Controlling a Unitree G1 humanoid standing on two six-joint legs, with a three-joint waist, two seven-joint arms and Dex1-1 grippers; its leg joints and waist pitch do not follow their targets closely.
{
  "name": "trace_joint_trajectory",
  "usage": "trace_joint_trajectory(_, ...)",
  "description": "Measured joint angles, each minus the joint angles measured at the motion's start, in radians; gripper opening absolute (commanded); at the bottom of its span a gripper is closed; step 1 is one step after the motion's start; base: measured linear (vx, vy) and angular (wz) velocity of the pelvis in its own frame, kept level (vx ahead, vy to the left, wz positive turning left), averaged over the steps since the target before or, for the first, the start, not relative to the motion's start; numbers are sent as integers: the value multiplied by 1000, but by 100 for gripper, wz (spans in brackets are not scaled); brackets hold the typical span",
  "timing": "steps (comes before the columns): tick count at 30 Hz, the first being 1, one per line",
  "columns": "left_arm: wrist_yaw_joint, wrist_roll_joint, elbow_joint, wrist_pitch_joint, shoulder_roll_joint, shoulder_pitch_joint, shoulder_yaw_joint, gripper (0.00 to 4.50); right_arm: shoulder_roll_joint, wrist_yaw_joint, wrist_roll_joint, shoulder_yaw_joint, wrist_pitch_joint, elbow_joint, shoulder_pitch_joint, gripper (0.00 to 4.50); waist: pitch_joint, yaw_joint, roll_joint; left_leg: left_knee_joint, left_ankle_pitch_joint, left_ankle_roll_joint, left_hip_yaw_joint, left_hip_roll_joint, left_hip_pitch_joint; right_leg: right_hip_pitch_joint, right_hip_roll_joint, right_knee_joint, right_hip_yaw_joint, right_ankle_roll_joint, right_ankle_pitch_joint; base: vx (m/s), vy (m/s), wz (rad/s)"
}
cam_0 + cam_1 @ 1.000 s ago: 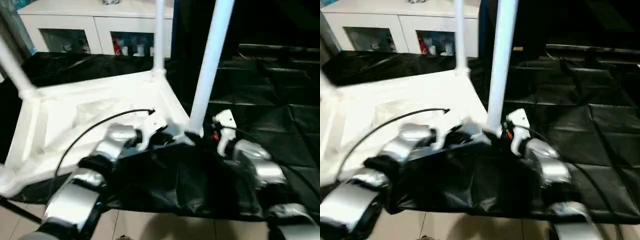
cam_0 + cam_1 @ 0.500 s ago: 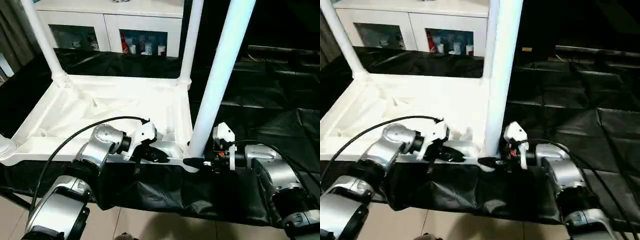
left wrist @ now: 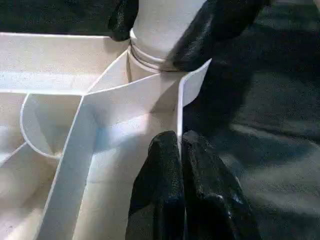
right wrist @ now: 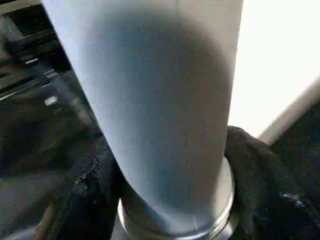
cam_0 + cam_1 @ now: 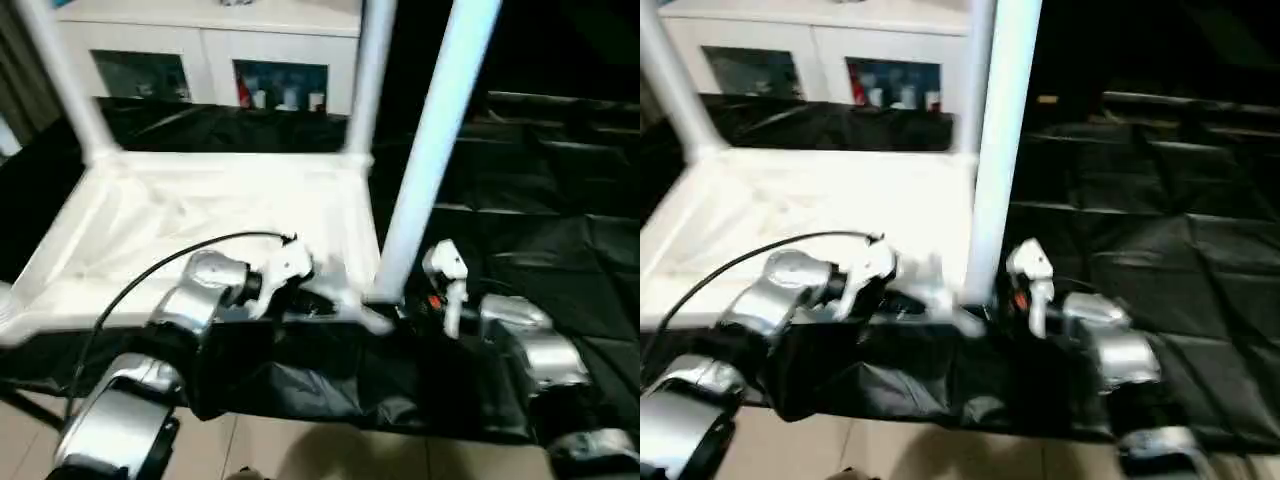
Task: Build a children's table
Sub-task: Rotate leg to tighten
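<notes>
Surface: black-draped work table (image 5: 560,180) | room: white cabinet (image 5: 200,50) | left hand (image 3: 180,145) pinches table (image 5: 200,215) rim | right hand (image 4: 175,200) clasps leg (image 5: 430,150)

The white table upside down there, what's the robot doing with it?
The children's table lies upside down on the black-draped work table, legs pointing up. The left gripper is shut on a thin wall of the table's rim beside the near corner socket. The right gripper has its fingers on either side of the near leg, right at the base where it enters the socket.
</notes>
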Motion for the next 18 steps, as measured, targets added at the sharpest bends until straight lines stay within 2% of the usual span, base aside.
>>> trace_joint_trajectory(5, 196, 30, 86, 17, -72, -55, 11, 0, 91, -282, -26, -58, -20, 89, -58, 261, 0, -8, 0, 0, 0, 0, 0, 0, 1, 1, 0, -1, 0, 0, 0, 0, 0, 0)
trace_joint_trajectory(9, 352, 51, 148, 30, -141, -97, 13, 0, 151, -490, -45, -103, -37, 164, -117, 261, 0, -7, 1, 0, 0, 0, 0, -1, 1, 2, -1, -2, 1, 0, 0, 0, 0, 0)
trace_joint_trajectory(12, 370, 54, 159, 27, -153, -104, 14, 0, 153, -496, -51, -108, -78, 189, -123, 261, -2, -5, 3, 0, 0, 0, 0, -2, 1, 2, -1, -1, 1, -1, 1, 0, 0, 0)
trace_joint_trajectory(14, 369, 54, 161, 19, -153, -104, 13, 0, 153, -492, -50, -110, -94, 193, -122, 317, -3, -4, 5, 0, 0, 0, 0, -1, 0, 2, -1, 0, 1, -6, 4, 0, 0, 0)
trace_joint_trajectory(18, 340, 53, 166, 6, -145, -104, 21, 0, 145, -429, -51, -113, -103, 193, -120, 352, -4, -5, 9, -1, 0, 0, 0, -1, -1, 1, -1, 0, 1, -5, 4, 0, 0, 0)
